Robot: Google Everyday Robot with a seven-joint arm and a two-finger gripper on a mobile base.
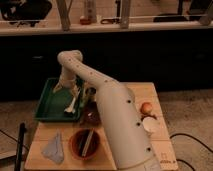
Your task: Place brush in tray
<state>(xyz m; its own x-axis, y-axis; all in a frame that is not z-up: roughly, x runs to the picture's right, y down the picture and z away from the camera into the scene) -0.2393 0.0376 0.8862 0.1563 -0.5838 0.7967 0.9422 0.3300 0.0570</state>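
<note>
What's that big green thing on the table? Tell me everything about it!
It is the tray, a shallow dark-green rectangle with raised rims, plastic by its look. It lies flat on the back left corner of the wooden table. The gripper is above its right side, with the brush, white and slender, reaching down inside. Whether the brush touches the tray's floor cannot be told.

The gripper (75,93) hangs over the right part of the tray (46,104). The brush (71,104) is only a pale blurred streak below it; contact with the tray floor cannot be determined. The arm (120,127) covers the middle of the table (152,92) and is cut off by the lower edge.
</note>
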